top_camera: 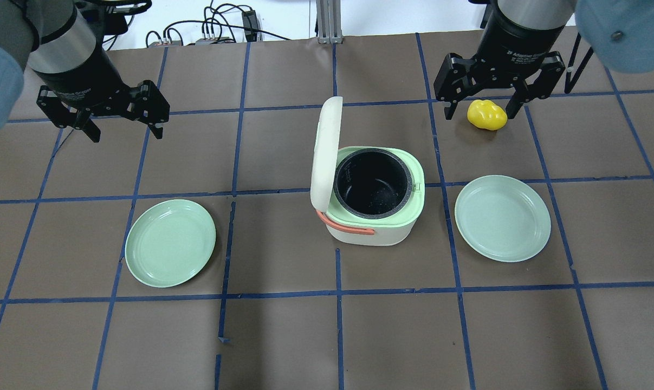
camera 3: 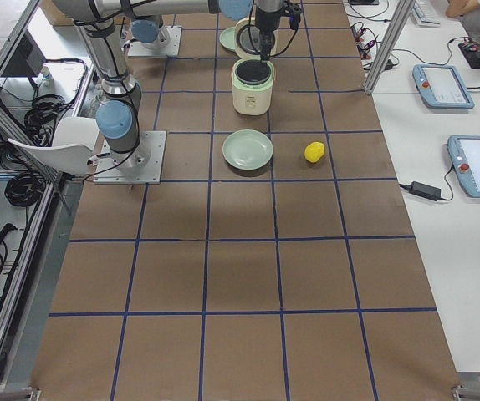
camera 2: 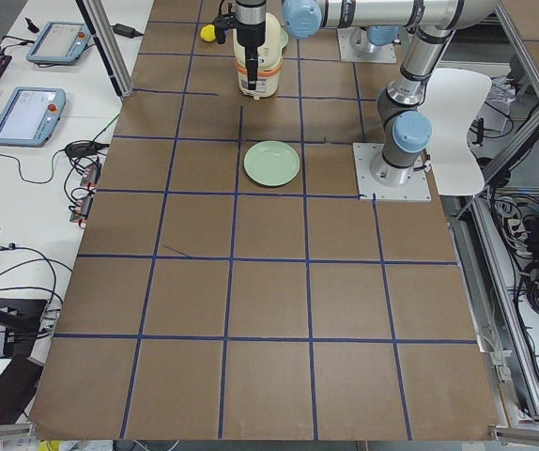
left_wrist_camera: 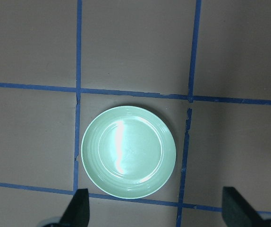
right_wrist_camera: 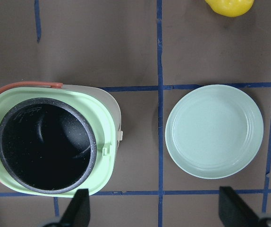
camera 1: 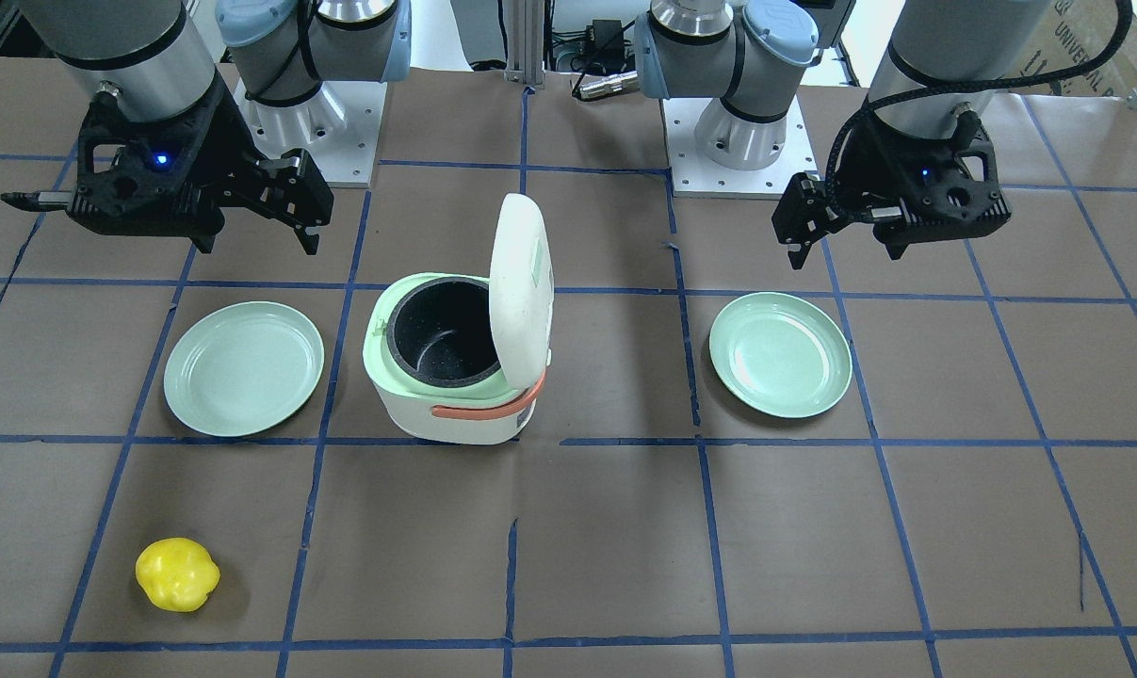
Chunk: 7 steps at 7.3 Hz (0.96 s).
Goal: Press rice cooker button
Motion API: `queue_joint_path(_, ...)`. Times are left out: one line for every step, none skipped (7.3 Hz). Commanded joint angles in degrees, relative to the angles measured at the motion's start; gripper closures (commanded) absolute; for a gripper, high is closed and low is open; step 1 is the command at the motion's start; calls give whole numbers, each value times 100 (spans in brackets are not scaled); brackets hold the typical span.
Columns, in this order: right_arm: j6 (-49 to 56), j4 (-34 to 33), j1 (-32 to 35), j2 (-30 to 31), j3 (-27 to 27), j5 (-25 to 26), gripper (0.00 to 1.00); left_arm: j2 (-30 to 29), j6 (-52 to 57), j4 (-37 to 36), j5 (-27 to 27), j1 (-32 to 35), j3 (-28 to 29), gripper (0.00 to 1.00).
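Observation:
The white and green rice cooker (top_camera: 373, 216) stands at the table's middle with an orange handle. Its lid (top_camera: 325, 154) is up and the dark pot is bare. It also shows in the right wrist view (right_wrist_camera: 55, 146). A small tab (right_wrist_camera: 120, 135) sticks out of its green rim; I see no other button clearly. My left gripper (top_camera: 126, 132) hangs open and empty above the table, far left of the cooker. My right gripper (top_camera: 481, 115) hangs open and empty behind and right of the cooker.
A green plate (top_camera: 170, 242) lies left of the cooker, below my left gripper (left_wrist_camera: 156, 213). A second green plate (top_camera: 503, 218) lies right of the cooker. A yellow lumpy object (top_camera: 486, 115) lies on the table beyond the second plate.

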<state>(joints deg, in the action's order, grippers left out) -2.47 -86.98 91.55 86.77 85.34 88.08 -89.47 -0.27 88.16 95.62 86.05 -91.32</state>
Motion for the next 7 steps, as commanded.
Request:
queue_joint_path(9,-91,-5,6,44,16,4,0,0,0,0,0,0,0)
queue_joint_path(1,-99,-6,-2,9,16,4,0,0,0,0,0,0,0)
queue_joint_path(-17,-100,-6,-2,0,16,4,0,0,0,0,0,0,0)
queue_joint_path(-17,-108,-6,-2,0,16,4,0,0,0,0,0,0,0)
queue_joint_path(-8,-108,-14,-2,-9,25,4,0,0,0,0,0,0,0)
queue_joint_path(18,-100,-58,-2,0,42,4,0,0,0,0,0,0,0)
queue_joint_path(9,-100,-32,-2,-18,120,4,0,0,0,0,0,0,0)
